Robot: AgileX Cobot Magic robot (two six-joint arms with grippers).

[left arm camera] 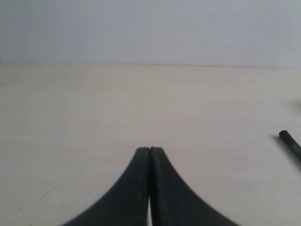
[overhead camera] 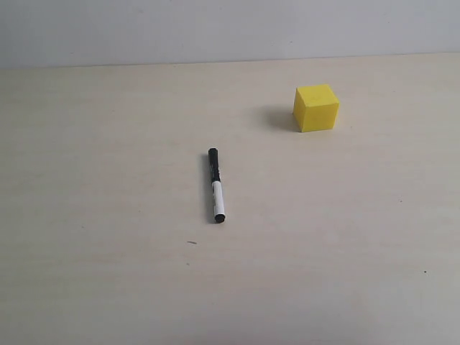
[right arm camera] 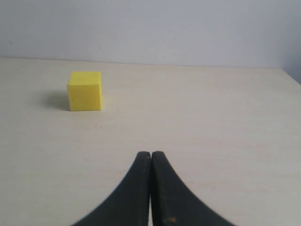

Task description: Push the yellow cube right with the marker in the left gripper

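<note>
Although the task needs the marker (overhead camera: 215, 185) held, it lies loose on the pale table (overhead camera: 100, 215), near the middle, its long axis running roughly toward and away from the exterior camera, black cap at the far end. The left gripper (left arm camera: 150, 151) has its jaws pressed together on nothing; in its wrist view the marker's tip shows off to one side, ahead of the fingertips. The yellow cube (overhead camera: 316, 107) sits well apart from the marker, farther back and right. The right gripper (right arm camera: 151, 155) is likewise closed and empty, the cube ahead of it.
</note>
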